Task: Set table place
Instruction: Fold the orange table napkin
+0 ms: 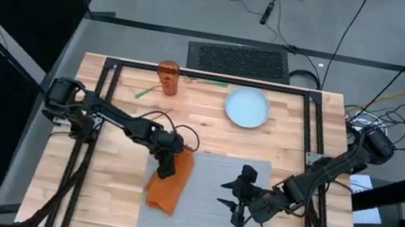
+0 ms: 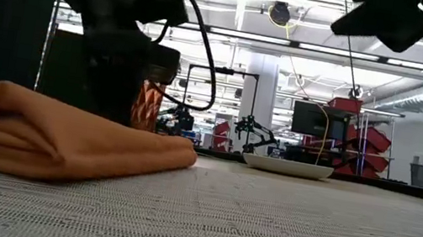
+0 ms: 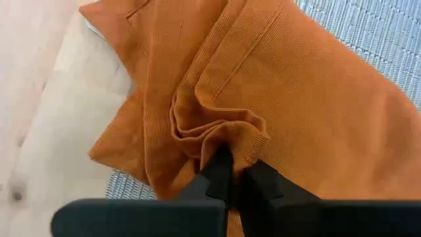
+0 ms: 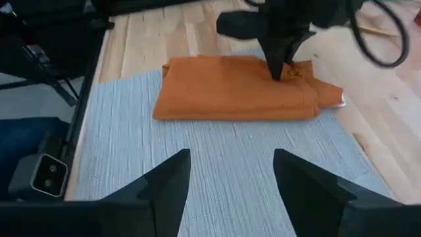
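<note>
2 arms are seen: the left gripper (image 1: pixel 167 167), jaws clamped on the folded orange cloth napkin (image 1: pixel 169 184), which lies lengthwise along the left edge of the grey woven placemat (image 1: pixel 208 205); the right gripper (image 1: pixel 234 195) waits rightward, jaws apart.

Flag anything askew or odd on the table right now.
The napkin is bunched and tilted, along the placemat's left edge. The left gripper pinches a puckered fold of it. The plate and orange cup sit at the far edge, off the mat. The right gripper hovers open over the mat.
</note>
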`<control>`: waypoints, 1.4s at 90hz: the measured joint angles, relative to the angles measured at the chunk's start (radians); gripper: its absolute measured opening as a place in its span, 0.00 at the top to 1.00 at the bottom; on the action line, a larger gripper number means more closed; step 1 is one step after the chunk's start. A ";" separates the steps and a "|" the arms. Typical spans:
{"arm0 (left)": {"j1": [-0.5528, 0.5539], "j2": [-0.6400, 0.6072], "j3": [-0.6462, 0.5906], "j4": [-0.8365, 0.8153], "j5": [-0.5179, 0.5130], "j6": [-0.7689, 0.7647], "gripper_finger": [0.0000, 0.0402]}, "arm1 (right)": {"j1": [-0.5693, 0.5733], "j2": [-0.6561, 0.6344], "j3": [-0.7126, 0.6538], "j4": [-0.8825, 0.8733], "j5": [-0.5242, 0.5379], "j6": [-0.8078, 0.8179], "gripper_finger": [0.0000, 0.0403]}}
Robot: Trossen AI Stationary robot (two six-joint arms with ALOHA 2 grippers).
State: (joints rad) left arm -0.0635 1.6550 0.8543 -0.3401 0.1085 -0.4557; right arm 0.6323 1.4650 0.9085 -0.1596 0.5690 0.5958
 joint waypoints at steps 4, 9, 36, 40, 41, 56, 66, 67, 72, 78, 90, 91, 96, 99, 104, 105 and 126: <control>0.004 -0.002 0.000 0.001 -0.010 0.001 1.00 | 0.000 0.006 0.000 0.005 0.001 0.003 0.50; 0.005 -0.003 0.000 -0.005 -0.029 0.001 1.00 | 0.000 0.008 0.000 0.011 0.004 0.002 0.50; 0.005 -0.004 0.000 -0.029 -0.059 -0.006 1.00 | 0.000 0.008 0.000 0.022 0.009 0.006 0.50; 0.004 -0.005 0.000 -0.040 -0.073 -0.008 1.00 | 0.000 0.008 0.000 0.022 0.009 0.009 0.50; 0.004 -0.005 0.000 -0.044 -0.077 -0.009 1.00 | 0.000 0.008 0.000 0.022 0.009 0.010 0.50; 0.004 -0.011 0.000 -0.100 -0.102 -0.009 1.00 | 0.000 0.008 0.000 0.022 0.009 0.020 0.50; 0.003 -0.011 0.000 -0.083 -0.102 -0.010 1.00 | 0.000 0.008 0.000 0.022 0.009 0.020 0.50; 0.003 -0.011 0.000 -0.077 -0.102 -0.011 1.00 | 0.000 0.008 0.000 0.022 0.009 0.020 0.50; 0.003 -0.016 0.000 -0.051 -0.102 -0.023 1.00 | 0.000 0.008 0.000 0.022 0.009 0.020 0.50; 0.002 -0.021 0.000 -0.033 -0.102 -0.029 0.99 | 0.000 0.007 0.000 0.022 0.009 0.021 0.50; 0.002 -0.033 0.002 -0.041 -0.102 -0.036 0.91 | 0.000 0.007 0.000 0.022 0.008 0.025 0.50; 0.002 -0.034 0.002 -0.041 -0.102 -0.036 0.90 | 0.001 0.007 0.000 0.022 0.008 0.025 0.50; 0.002 -0.045 0.002 -0.057 -0.103 -0.036 0.85 | 0.001 0.007 0.000 0.022 0.008 0.025 0.50; 0.002 -0.050 0.002 -0.068 -0.104 -0.036 0.82 | 0.001 0.007 0.000 0.021 0.008 0.025 0.50; 0.002 -0.059 0.002 -0.075 -0.112 -0.037 0.77 | 0.001 0.007 0.000 0.022 0.007 0.025 0.50; 0.002 -0.062 0.002 -0.078 -0.114 -0.037 0.76 | 0.001 0.007 0.000 0.022 0.007 0.025 0.50; 0.002 -0.124 0.002 -0.126 -0.167 -0.036 0.60 | 0.001 0.007 0.000 0.028 0.007 0.034 0.50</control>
State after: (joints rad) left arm -0.0612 1.5309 0.8562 -0.4661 -0.0580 -0.4921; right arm 0.6331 1.4719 0.9085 -0.1321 0.5758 0.6297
